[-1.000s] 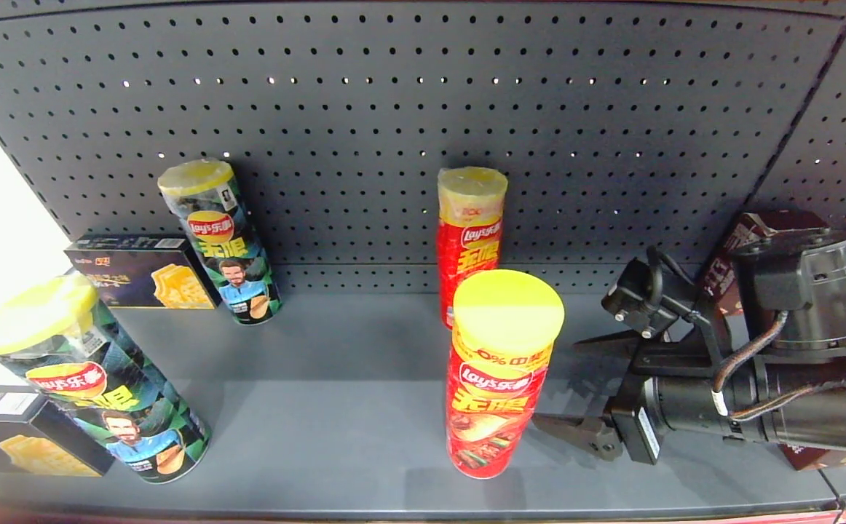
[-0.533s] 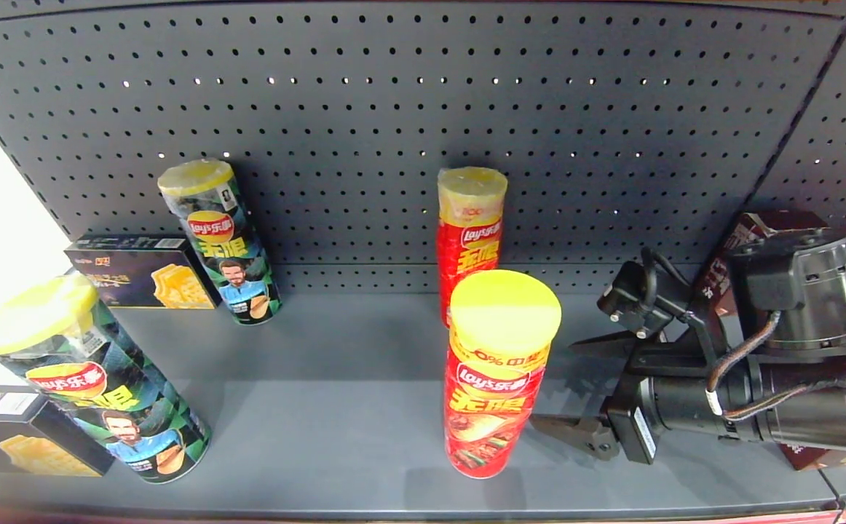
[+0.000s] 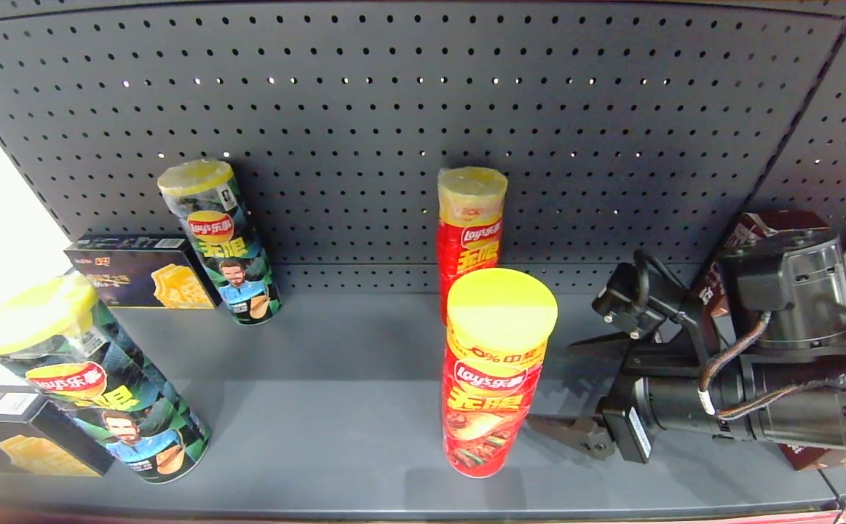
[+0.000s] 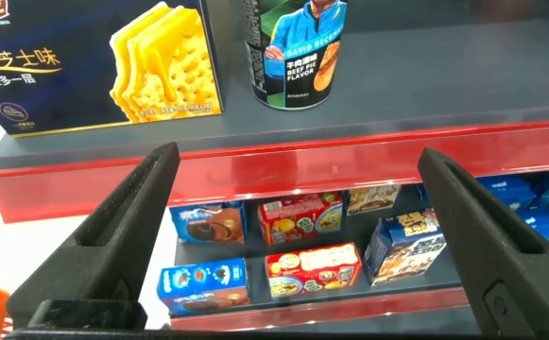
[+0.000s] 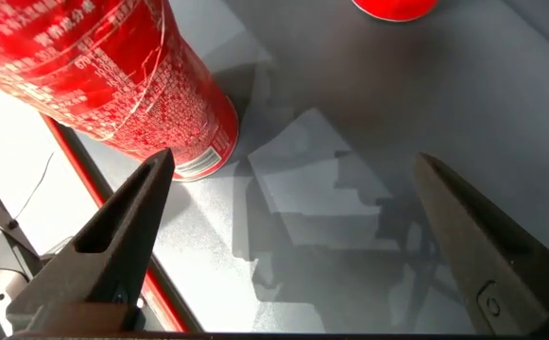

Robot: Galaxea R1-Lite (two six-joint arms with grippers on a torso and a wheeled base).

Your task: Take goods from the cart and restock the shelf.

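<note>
Red cardboard crisp tube with a yellow lid [image 3: 494, 378] shifted slightly left as the right gripper [image 3: 550, 382], jaws spread wide, edged toward it, probably nudging it into line.

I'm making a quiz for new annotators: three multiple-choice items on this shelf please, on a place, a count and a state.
1. Where is the right gripper relative to the front red cylindrical chip can with a yellow lid?
A. beside it, on its right
B. on its lid
C. behind it
2. How many yellow-lidded cans stand on the grey metal shelf?
A. two
B. four
C. six
3. How do the right gripper's jaws stand?
A. shut on the can
B. shut, empty
C. open, empty
1 A: it lies to the can's right. 2 B: that can, a rear red can and two green-and-black cans. 3 C: bare shelf shows between them.
</note>
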